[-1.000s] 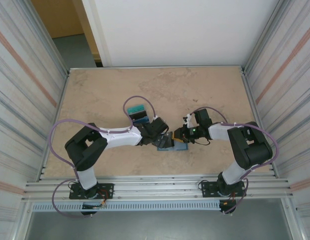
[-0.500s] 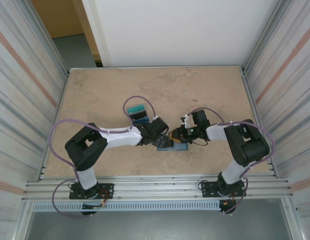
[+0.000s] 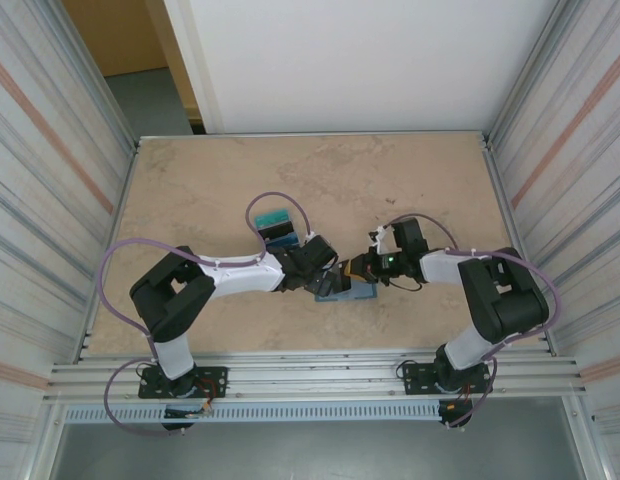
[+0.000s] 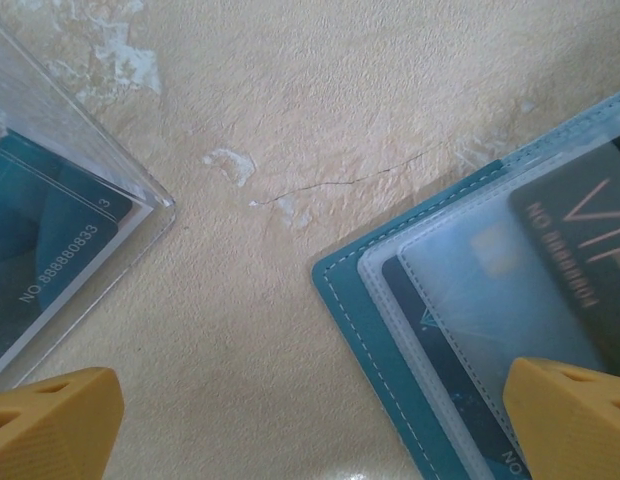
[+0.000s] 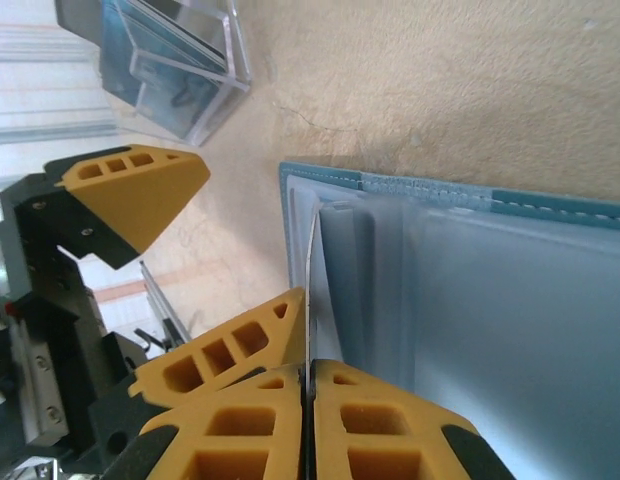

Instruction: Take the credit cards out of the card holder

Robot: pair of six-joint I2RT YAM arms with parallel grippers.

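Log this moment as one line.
left gripper open over card holder corner | right gripper shut on credit card edge | clear box holds teal card

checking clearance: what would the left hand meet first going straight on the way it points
Probably the bare table, between the clear box and the card holder; the left hand is open over that gap, though depth is unclear.

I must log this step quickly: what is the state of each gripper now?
Left gripper: open, holding nothing.
Right gripper: shut on a card, seen edge-on between its fingers.
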